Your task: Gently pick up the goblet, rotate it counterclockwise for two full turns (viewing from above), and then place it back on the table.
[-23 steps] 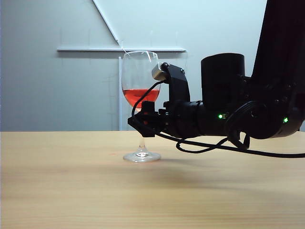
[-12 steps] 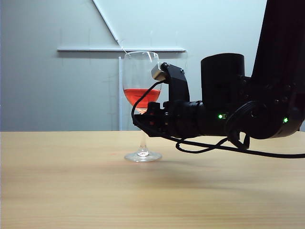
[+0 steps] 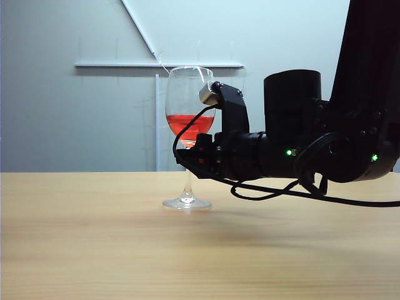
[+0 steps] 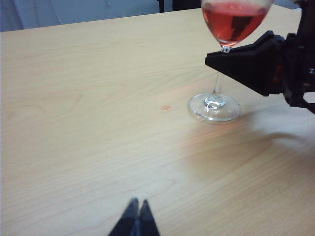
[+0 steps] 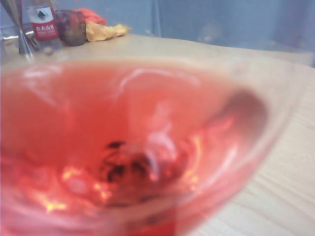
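Right gripper [image 3: 189, 157] reaches in level from the right side of the exterior view, my fingers [image 4: 246, 56] pinched narrow on the stem of the goblet [image 3: 189, 125], just under the bowl. Goblet stands upright, red liquid filling the lower part of the bowl; its round foot sits on or barely above the table [image 3: 94, 250], cannot tell which. From the right wrist view the bowl [image 5: 138, 147] fills nearly everything, red and blurred, with a bottle [image 5: 43, 24] and a yellow cloth [image 5: 106, 32] far off at the table's edge. Left gripper [image 4: 135, 221] hangs over bare tabletop, well apart from the goblet, its 2 dark tips pressed together with nothing between them.
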{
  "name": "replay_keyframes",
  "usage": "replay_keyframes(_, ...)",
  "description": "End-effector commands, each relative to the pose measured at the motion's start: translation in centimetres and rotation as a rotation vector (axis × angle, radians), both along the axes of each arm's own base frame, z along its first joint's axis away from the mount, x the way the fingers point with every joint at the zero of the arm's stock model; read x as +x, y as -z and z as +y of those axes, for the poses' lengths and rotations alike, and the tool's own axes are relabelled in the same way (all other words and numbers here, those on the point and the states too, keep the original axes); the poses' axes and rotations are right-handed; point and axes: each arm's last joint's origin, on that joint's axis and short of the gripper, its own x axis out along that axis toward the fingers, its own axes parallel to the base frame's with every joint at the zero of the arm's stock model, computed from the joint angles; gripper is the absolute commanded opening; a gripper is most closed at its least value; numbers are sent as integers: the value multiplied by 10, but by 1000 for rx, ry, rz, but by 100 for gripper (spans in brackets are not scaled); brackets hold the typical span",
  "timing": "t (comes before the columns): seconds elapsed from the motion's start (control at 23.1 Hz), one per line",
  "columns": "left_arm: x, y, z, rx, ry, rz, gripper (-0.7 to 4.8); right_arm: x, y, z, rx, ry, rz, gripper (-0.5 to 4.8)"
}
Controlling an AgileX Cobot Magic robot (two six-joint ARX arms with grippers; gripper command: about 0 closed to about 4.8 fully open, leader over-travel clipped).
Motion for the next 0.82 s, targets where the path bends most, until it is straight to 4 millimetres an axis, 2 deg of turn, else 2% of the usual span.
replay_keyframes(0.04,0,-2,0,-7,3,-15,-5,-1,-11,0,105,-14,-14,-5)
replay_keyframes(0.43,-2,-7,1,-28,3,-63,-5,-3,-43,-2,375,-31,149,-5)
replay_keyframes(0.69,-3,-8,1,-32,3,-73,-5,-3,-57,-5,372,56,213,-5)
replay_keyframes(0.82,-3,-8,1,-32,3,-72,-5,-6,-67,-8,278,148,199,-5)
